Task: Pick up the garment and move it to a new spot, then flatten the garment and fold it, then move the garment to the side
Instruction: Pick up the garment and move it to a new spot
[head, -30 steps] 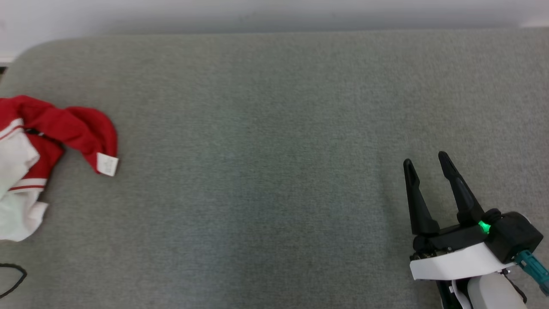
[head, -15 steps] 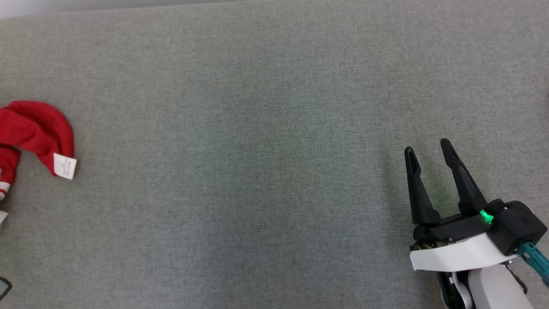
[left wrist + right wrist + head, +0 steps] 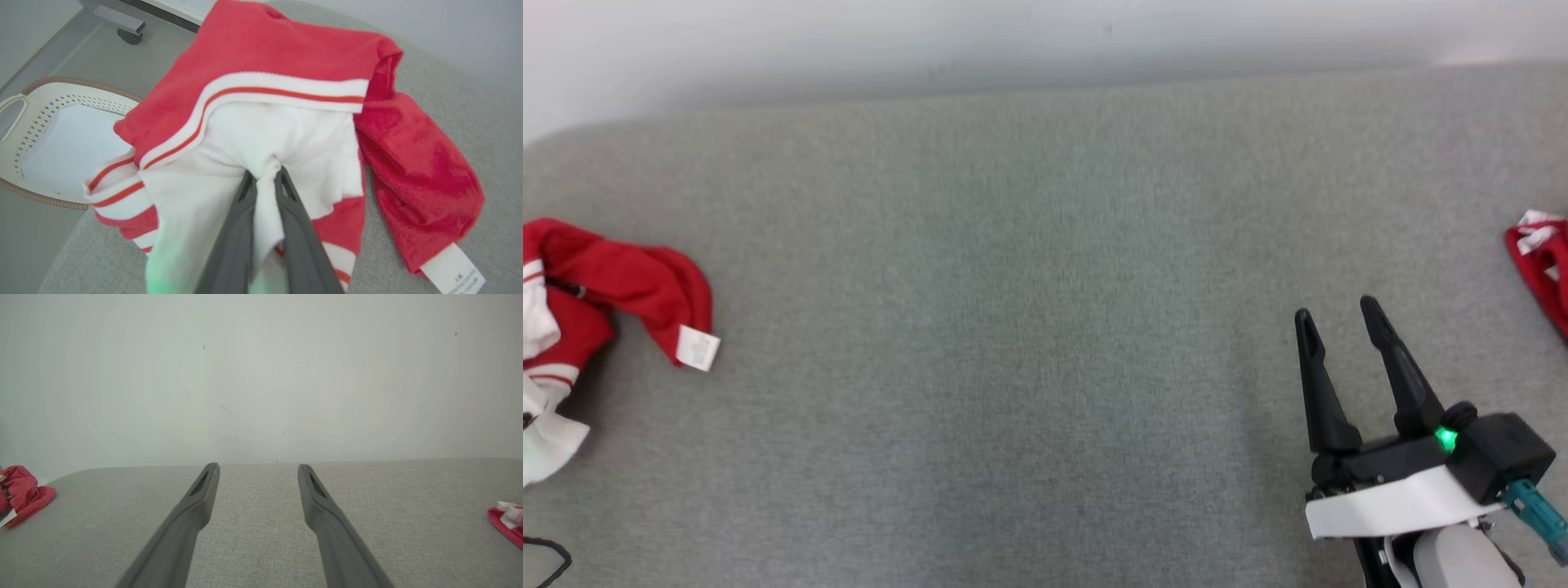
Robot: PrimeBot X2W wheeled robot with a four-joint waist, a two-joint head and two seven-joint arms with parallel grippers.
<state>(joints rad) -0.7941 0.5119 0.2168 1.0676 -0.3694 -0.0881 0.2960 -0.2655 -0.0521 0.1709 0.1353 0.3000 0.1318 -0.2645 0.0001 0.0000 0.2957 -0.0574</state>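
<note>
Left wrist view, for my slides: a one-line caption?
Left gripper shut on a white fold of the red-and-white garment, at the grey cushion's edge, laundry basket beyond.

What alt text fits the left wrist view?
The left end effector pinches a fold of white fabric on a crumpled red-and-white garment on a grey cushioned surface. A white care label sticks out at lower right, and a perforated white laundry basket sits on the floor at left.
</note>
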